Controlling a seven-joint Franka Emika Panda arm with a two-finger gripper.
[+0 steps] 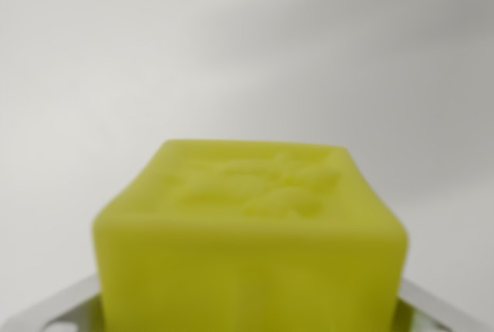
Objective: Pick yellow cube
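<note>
Although the wrist view is blurred, the yellow cube (251, 243) fills the lower centre of the frame, v. close to the camera. Its top face carries a raised relief pattern, too soft to read. Its front face runs down past the bottom edge of the frame.

At the bottom corners, two pale grey metal pieces show, one on the wrist view's left and one on the wrist view's right; these look like the fingers (46, 309) of the gripper (251, 320). They sit just beside the cube on both sides, approx. at the level of its lower part. Whether they press on the cube or only stand next to it, I cannot tell, because the contact places are hidden and out of focus.

Behind the cube is a plain white-grey surface (231, 46) w/ a soft diagonal shadow at upper right.
</note>
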